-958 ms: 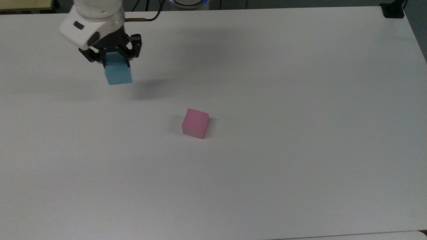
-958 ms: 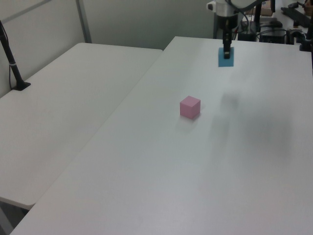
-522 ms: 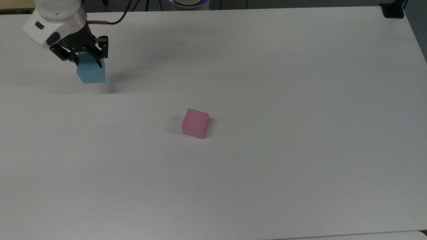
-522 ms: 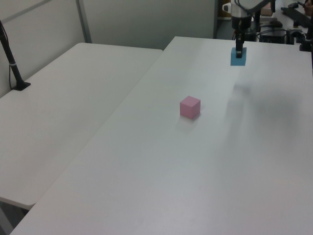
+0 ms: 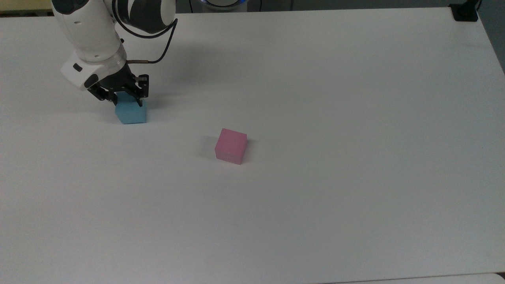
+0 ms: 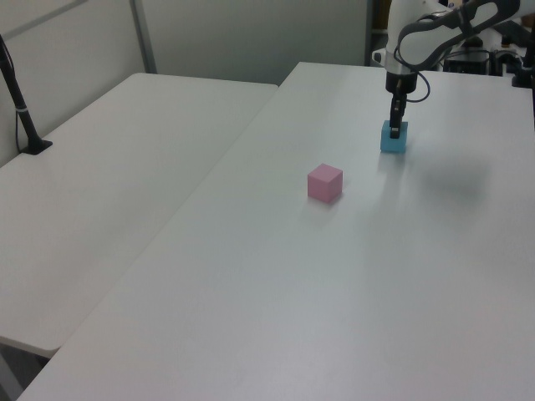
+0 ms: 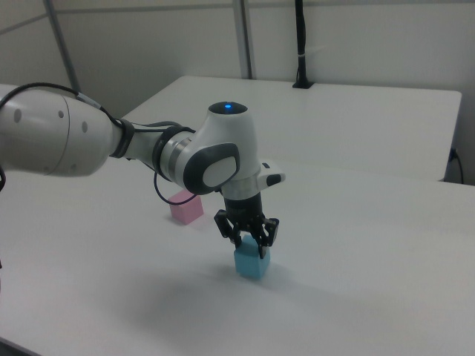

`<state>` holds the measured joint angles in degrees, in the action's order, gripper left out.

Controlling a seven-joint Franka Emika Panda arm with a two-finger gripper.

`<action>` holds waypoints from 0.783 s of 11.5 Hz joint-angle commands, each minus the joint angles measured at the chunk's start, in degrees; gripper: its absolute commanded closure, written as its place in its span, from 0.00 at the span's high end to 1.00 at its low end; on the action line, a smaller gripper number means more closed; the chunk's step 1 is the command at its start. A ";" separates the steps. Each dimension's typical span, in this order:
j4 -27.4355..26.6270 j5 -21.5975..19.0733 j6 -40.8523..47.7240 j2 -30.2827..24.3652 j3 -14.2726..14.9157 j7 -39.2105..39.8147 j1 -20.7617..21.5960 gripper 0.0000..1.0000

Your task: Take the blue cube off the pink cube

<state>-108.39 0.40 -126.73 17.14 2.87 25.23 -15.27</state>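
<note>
At about ten o'clock in the top view, the gripper (image 5: 127, 103) is seen closed on the upper part of the blue cube (image 5: 131, 113), one finger pressed against each side. The cube's underside appears to be resting on the white table (image 5: 355, 118), or to be just above it; contact cannot be confirmed. Toward the centre of the top view, at roughly four o'clock from the blue cube and well apart from it, the pink cube (image 5: 231, 146) is shown standing alone with nothing on top of it.

The same arrangement is given in the left view, where the gripper (image 6: 394, 127) is held upright over the blue cube (image 6: 393, 139), with the pink cube (image 6: 324, 183) at about eight o'clock from it.

The main part of the task is judged to be done, since the blue cube is already off the pink one. Only the release of the grip and the withdrawal of the arm are taken to remain.
</note>
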 commanded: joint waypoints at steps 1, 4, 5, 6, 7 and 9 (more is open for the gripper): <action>0.19 -1.28 -0.10 -0.61 0.21 -4.73 0.77 0.98; 3.43 -1.28 5.05 -0.96 0.12 -6.24 1.03 1.00; 7.28 -1.28 10.92 -1.40 0.12 -8.16 1.12 1.00; 10.71 -1.10 17.50 -3.14 0.12 -9.23 1.30 1.00; 13.62 -0.84 23.05 -5.25 0.12 -10.54 1.73 1.00; 16.89 -1.10 30.28 -9.90 0.21 -14.23 2.79 1.00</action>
<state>-94.00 0.16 -104.06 13.04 2.81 15.11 -14.04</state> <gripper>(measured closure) 0.000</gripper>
